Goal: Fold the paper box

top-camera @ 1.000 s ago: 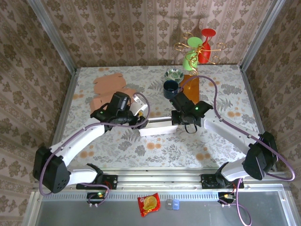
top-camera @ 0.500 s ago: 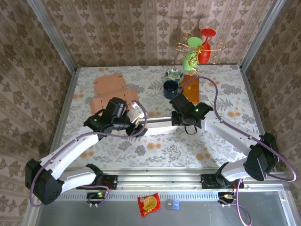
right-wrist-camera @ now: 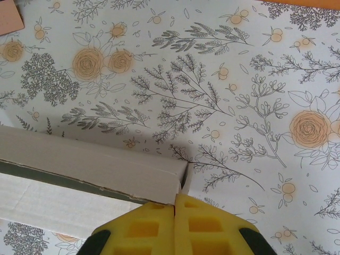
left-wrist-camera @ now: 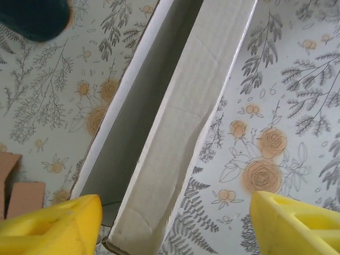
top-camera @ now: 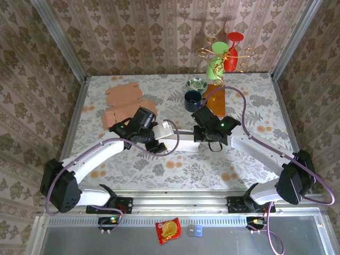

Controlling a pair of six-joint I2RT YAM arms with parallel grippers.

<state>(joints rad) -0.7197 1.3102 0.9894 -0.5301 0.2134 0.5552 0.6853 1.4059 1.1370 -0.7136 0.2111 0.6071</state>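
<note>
The white paper box (top-camera: pixel 183 143) lies partly folded at the table's middle, a long trough with raised side walls (left-wrist-camera: pixel 175 133). My left gripper (top-camera: pixel 158 140) hovers over its left end, open, the yellow fingers (left-wrist-camera: pixel 48 226) spread wide with the box wall between them and touching neither. My right gripper (top-camera: pixel 200 136) is at the box's right end, its yellow fingers (right-wrist-camera: pixel 154 223) pressed together on the thin end flap (right-wrist-camera: pixel 184 178) beside the box wall (right-wrist-camera: pixel 79 159).
Flat brown cardboard blanks (top-camera: pixel 125 103) lie at the back left. A dark blue cup (top-camera: pixel 192 99), a small bowl (top-camera: pixel 196 83), an orange board (top-camera: pixel 215 98) and a wire stand with cups (top-camera: pixel 223 53) crowd the back. A snack packet (top-camera: pixel 168 230) lies below the table edge.
My left arm swung out to the left, then came back right over the box's left end. The right gripper kept its hold and barely moved.
</note>
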